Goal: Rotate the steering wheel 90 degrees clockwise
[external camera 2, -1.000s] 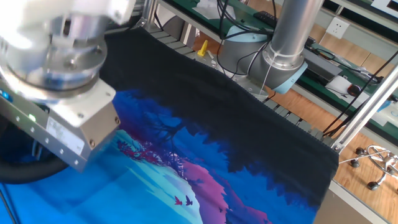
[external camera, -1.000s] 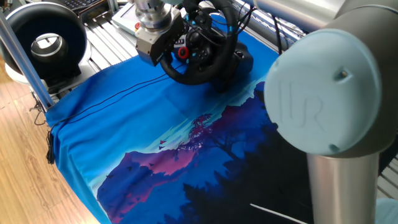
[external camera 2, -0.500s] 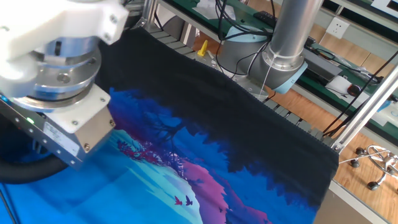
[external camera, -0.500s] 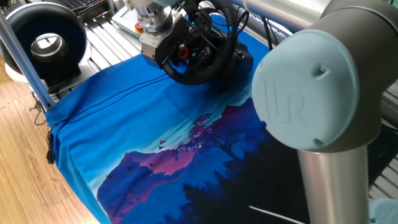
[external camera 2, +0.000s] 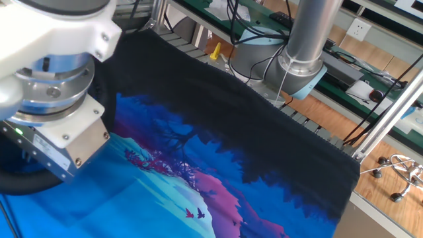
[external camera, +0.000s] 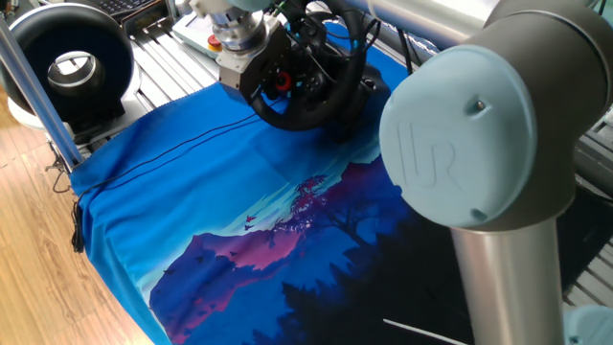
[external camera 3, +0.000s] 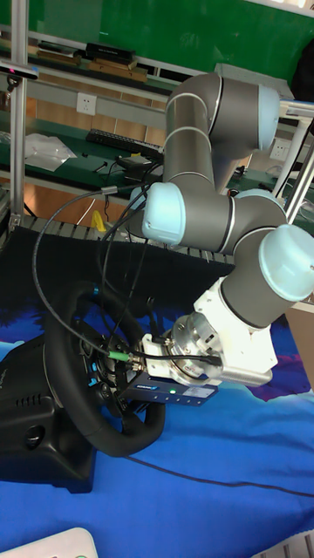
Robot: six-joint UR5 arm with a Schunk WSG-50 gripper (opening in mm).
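The black steering wheel (external camera: 311,91) stands on its base at the far end of the blue cloth, its red knob (external camera: 283,81) showing on the hub. My gripper (external camera: 261,79) is at the rim's left side in one fixed view, fingers closed over the rim. The tall fixed view has the steering wheel (external camera 3: 83,366) at the left and my gripper (external camera 3: 133,384) reaching in at the rim's lower right, with the fingertips mostly hidden. In the other fixed view only the gripper housing (external camera 2: 63,142) and a piece of black rim (external camera 2: 26,184) show.
A larger black ring device (external camera: 72,62) with a grey-white centre stands at the back left beside an aluminium post (external camera: 34,91). My arm's big elbow joint (external camera: 469,125) blocks the right side. The printed cloth (external camera: 239,220) covers the table. Loose cables (external camera 3: 52,235) loop above the wheel.
My gripper has shifted a little to the right in one fixed view. The arm's elbow has swung further left in one fixed view.
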